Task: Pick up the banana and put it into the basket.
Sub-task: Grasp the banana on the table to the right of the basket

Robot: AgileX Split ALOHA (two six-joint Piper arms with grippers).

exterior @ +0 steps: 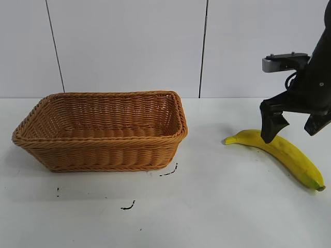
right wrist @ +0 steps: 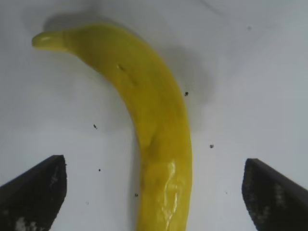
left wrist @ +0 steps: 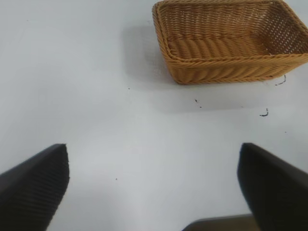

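The yellow banana point(exterior: 282, 154) lies on the white table at the right, narrow tip toward the basket. The tan wicker basket point(exterior: 103, 132) stands at the left and is empty. My right gripper point(exterior: 296, 128) hangs just above the banana's middle, open wide, one finger on each side of it. In the right wrist view the banana point(right wrist: 154, 130) runs between the two spread fingers point(right wrist: 38, 187) without touching them. My left gripper point(left wrist: 154, 185) is out of the exterior view; its wrist view shows it open and empty above bare table, with the basket point(left wrist: 226, 43) farther off.
Small black marks point(exterior: 168, 173) dot the table in front of the basket. A white panelled wall stands behind the table. Open table lies between the basket and the banana.
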